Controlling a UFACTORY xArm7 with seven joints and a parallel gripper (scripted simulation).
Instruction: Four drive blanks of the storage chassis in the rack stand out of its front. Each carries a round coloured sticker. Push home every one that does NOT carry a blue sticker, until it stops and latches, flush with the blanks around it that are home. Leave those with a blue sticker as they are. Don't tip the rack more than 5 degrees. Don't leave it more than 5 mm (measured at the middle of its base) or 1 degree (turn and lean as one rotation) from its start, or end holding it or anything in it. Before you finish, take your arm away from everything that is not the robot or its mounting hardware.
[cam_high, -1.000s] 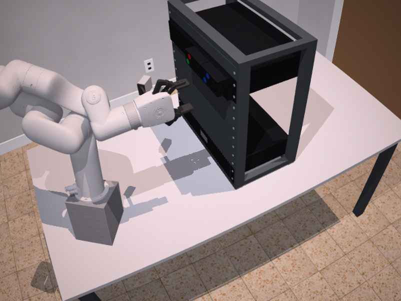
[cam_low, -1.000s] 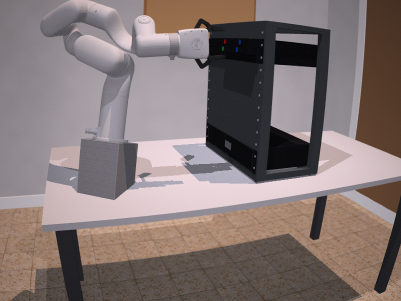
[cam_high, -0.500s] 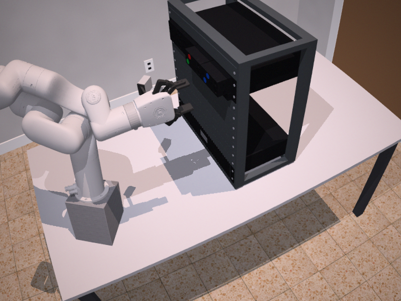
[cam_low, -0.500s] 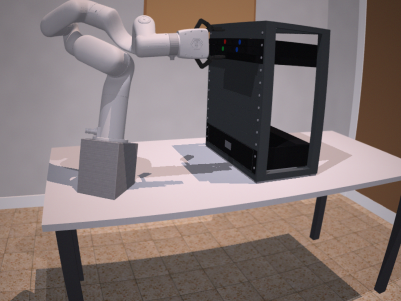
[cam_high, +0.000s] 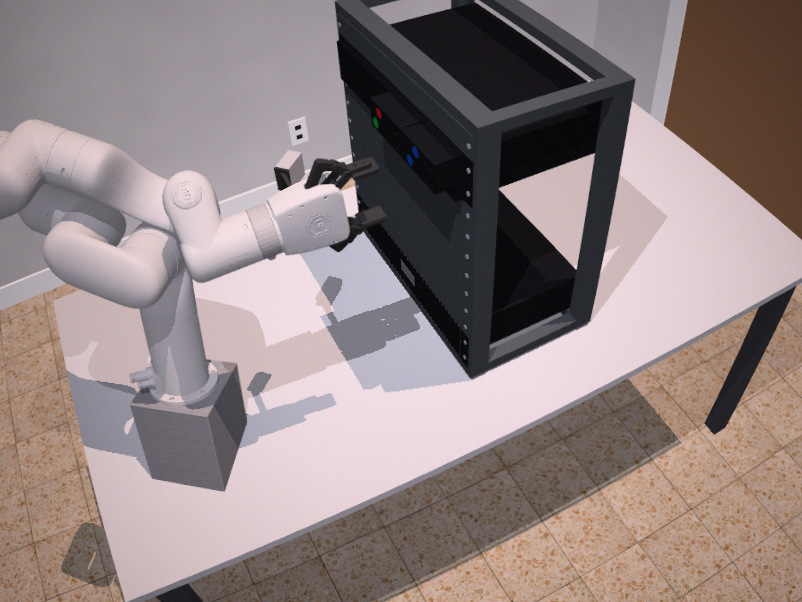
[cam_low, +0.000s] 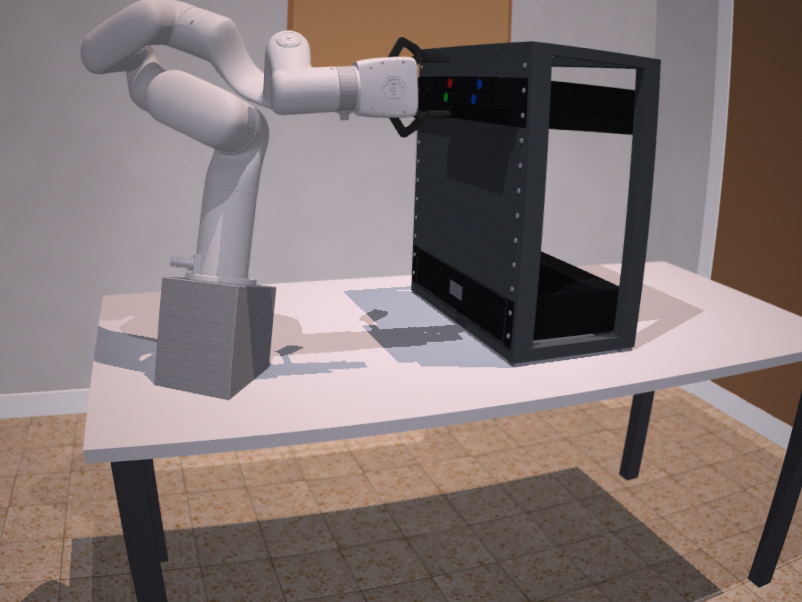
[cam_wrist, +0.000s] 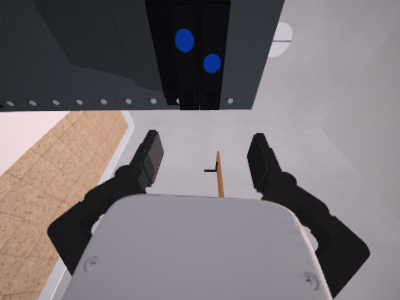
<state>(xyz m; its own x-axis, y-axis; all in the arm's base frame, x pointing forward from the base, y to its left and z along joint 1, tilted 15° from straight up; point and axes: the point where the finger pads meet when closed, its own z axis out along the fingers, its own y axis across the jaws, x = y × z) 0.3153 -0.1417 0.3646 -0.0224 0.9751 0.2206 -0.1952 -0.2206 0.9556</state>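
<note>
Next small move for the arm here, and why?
Probably close the fingers and shift the gripper toward the red sticker and green sticker. The gripper is open and empty at the rack's left front edge, and the wrist view shows only the blue stickers, whose blanks should stay out.

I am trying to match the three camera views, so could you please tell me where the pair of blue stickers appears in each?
Top: blue stickers sit above centre, on the rack's front, right of the red and green ones.
Exterior: upper middle, right of the open end effector.
Wrist: top centre, above the fingers.
Shared landmark: the rack's post with pale screw holes.
</note>
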